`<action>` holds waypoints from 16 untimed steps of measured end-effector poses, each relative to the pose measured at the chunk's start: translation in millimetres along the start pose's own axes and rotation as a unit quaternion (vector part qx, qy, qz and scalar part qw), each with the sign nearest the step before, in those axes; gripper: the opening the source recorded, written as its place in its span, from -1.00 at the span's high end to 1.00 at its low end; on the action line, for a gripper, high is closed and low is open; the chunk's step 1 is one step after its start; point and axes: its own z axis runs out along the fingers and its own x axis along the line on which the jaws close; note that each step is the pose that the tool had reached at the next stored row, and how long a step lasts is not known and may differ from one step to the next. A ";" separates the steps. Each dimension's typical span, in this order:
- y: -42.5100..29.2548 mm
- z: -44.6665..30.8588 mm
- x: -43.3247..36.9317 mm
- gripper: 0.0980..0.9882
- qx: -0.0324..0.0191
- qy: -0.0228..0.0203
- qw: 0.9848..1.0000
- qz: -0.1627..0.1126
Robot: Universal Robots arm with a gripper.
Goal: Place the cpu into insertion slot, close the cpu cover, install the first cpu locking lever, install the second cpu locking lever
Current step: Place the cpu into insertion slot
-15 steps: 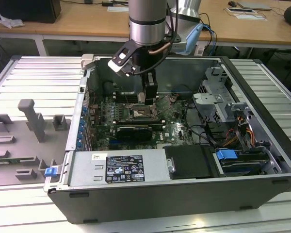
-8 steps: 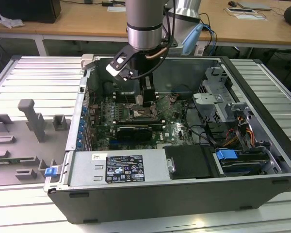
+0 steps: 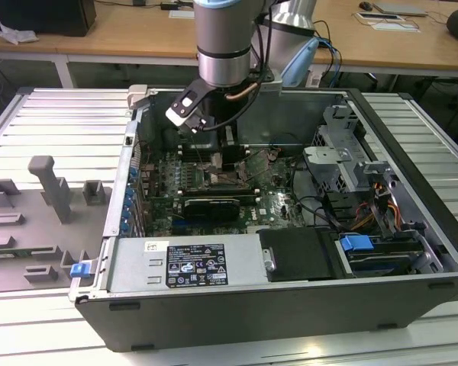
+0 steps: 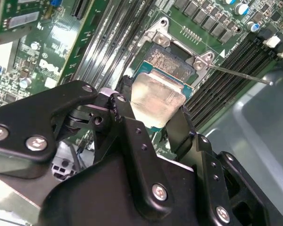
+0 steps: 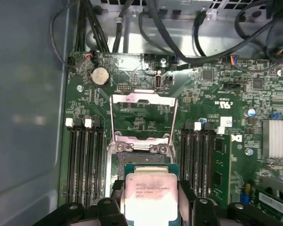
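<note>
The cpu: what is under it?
The insertion slot lies under the cpu, which the pincer grips. Part of the slot shows; the cpu covers the rest.

Insertion slot [image 5: 137,158] uncovered, cpu cover [image 5: 141,98] raised; memory slots [image 5: 85,160] flanking.

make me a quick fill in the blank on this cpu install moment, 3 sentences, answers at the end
1. The hand is ____ on the cpu.
2. The cpu cover stands ____, leaving the insertion slot bare.
3. The circuit board around the slot is ____ in colour.

Missing words: shut; open; green
</note>
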 end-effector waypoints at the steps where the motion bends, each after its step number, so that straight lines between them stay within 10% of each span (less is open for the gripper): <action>1: -0.9 1.9 0.1 0.01 0.000 0.000 1.000 0.000; 16: -5.3 24.2 3.3 0.01 0.000 0.000 1.000 0.000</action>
